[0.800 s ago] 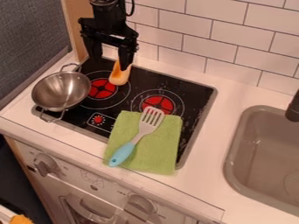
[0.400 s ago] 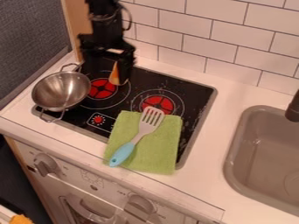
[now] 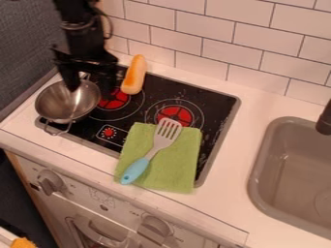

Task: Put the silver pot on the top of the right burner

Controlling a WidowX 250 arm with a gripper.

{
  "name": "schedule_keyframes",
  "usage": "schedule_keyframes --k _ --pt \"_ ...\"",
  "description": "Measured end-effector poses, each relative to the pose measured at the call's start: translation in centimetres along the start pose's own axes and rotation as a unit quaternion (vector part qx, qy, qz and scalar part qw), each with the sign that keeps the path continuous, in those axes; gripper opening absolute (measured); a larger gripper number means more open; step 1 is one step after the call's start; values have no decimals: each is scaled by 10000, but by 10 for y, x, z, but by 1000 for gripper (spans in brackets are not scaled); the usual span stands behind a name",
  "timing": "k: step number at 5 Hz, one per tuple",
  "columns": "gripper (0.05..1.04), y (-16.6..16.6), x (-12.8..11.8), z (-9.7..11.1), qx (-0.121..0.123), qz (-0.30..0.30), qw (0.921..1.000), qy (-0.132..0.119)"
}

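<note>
Pot (image 3: 59,104) is seen at the frame's left, its far rim overlapped by the gripper (image 3: 91,86), whose jaws are spread apart; from them, most of it is placed toward the lower left.

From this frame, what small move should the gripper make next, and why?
Probably ease the gripper down a little at the far rim of the silver pot, ready to close on it: the fingers look parted, one over the bowl and the other to the right, and the pot sits at the stove's left side, away from the right burner.
</note>
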State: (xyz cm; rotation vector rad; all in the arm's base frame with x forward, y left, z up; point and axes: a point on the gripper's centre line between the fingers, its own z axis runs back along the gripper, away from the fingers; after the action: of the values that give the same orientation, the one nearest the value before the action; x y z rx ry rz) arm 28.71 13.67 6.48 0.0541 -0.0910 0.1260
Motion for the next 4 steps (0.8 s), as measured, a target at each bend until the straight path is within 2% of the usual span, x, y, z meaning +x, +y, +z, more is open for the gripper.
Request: schedule_keyframes --k 1,2,3,4 --pt "1001 2 -4 -3 -4 11 10000 8" --pt "1001 4 -7 -25 61 24 9996 258" --pt "1001 -1 -7 -33 40 -33 9995 314" --pt "949 -6 -13 -43 3 -38 9990 436"
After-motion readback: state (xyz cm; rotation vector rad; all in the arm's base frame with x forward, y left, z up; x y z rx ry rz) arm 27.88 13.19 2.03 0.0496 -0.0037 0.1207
